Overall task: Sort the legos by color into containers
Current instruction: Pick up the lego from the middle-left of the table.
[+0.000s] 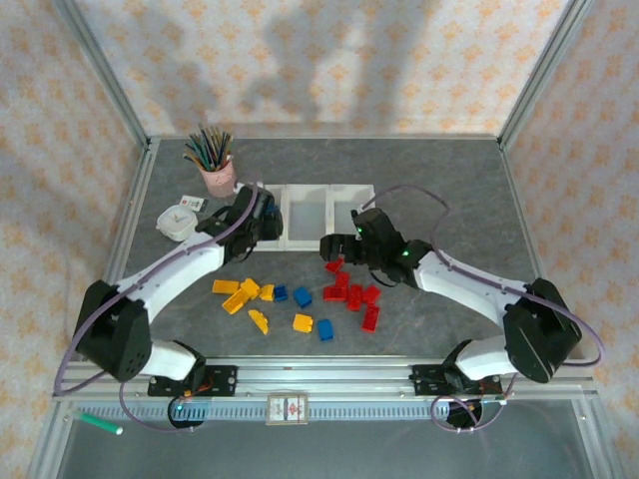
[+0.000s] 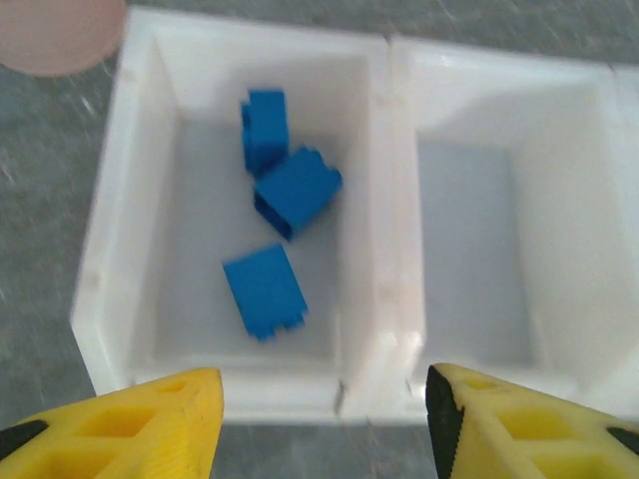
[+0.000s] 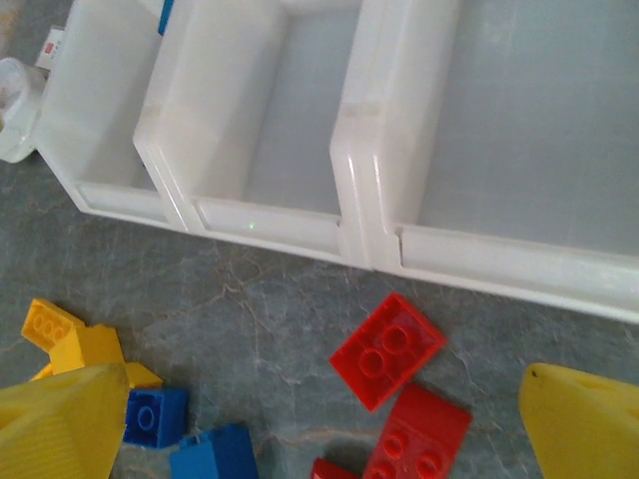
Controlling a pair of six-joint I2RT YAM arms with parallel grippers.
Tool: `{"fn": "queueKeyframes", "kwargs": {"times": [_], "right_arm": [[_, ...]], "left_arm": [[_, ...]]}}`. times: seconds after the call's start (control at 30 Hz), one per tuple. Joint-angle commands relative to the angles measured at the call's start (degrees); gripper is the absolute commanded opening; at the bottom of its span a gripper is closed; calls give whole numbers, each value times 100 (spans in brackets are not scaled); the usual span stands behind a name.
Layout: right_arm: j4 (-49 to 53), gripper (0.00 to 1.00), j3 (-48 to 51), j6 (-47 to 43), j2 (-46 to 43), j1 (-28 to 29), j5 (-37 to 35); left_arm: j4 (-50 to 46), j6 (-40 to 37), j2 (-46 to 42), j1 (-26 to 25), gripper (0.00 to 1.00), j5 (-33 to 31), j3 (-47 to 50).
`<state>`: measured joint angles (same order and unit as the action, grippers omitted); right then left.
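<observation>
Left wrist view: three blue legos (image 2: 297, 190) lie in the end bin of the containers (image 2: 384, 200), and the next bin holds nothing. On the worktop (image 1: 449, 190) sit red legos (image 1: 351, 294), yellow legos (image 1: 240, 294) and more blue, so most of the sorting remains. The left claw (image 2: 321, 391) hangs half open and empty above that bin's near rim. The right claw (image 3: 324, 384) gapes empty over the red legos.

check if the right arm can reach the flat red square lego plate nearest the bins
Probably yes: the flat red square plastic plate lies on bare tabletop just ahead of the open right claw, nothing covering it.
</observation>
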<state>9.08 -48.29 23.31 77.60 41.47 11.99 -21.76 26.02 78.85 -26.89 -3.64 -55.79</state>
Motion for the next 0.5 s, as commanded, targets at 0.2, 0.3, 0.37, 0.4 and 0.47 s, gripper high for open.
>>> {"fn": "queueKeyframes", "kwargs": {"times": [0.2,0.3,0.37,0.4,0.47], "right_arm": [[272,100,905,-81,-658,71,320],[276,100,1136,-25,-797,71,244],[272,100,1228,27,-854,71,209],[274,100,1283,46,-882,71,188],[271,100,1362,73,-937,63,143]], "left_arm": [[-605,1841,-819,-1370,60,-32,816],[-463,2457,-941,-1685,60,33,1149],[-314,2817,-968,-1933,61,43,1346],[-211,2987,-959,-2080,61,58,1413],[-76,3252,-915,-2328,62,18,1477]]}}
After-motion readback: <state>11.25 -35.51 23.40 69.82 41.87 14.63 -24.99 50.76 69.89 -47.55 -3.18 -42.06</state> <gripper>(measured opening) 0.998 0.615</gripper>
